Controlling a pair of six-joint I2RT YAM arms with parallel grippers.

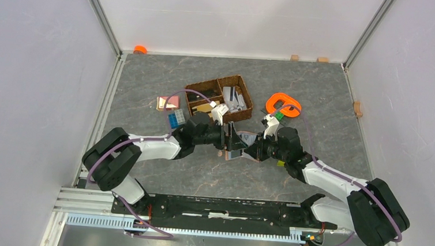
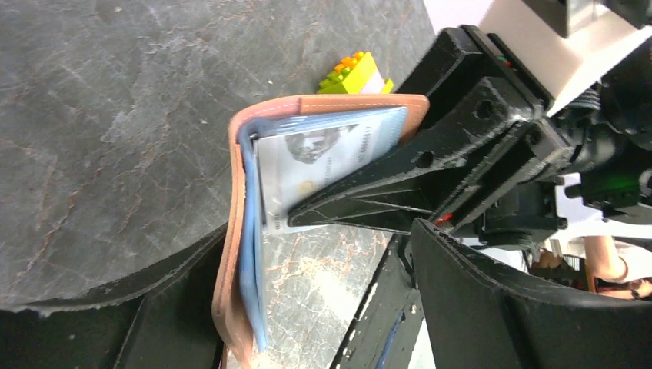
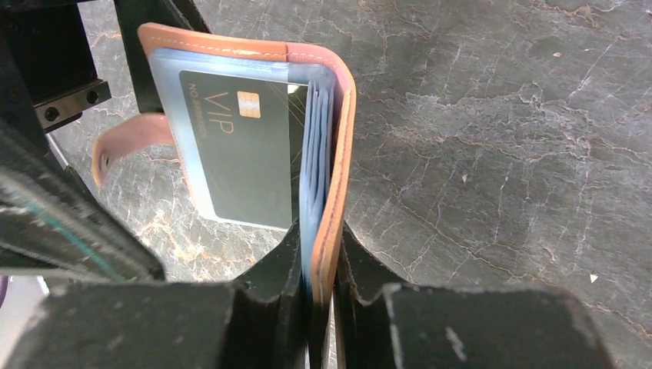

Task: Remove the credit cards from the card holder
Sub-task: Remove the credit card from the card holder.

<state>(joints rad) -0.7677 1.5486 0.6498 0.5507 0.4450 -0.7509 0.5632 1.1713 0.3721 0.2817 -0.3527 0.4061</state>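
We find the card holder (image 3: 338, 138) held on edge over the table (image 3: 500, 115), between the two sets of jaws. The right jaws are clenched on it. One finger (image 3: 360, 265) bears on the orange-brown leather cover, and the other sits inside against the pale blue sleeves. The holder stands open with its fold pointing away from the right jaws. Pale stitching runs along its rim, and the strap tab (image 3: 123, 142) hangs loose on the far leaf. A dark card (image 3: 238, 161) marked VIP, with a gold chip, sits in one clear sleeve. A pale grey card (image 2: 307, 165) bearing a portrait sits in another. The left jaws are released and spread wide, with the holder's edge just beside one finger (image 2: 154, 307).
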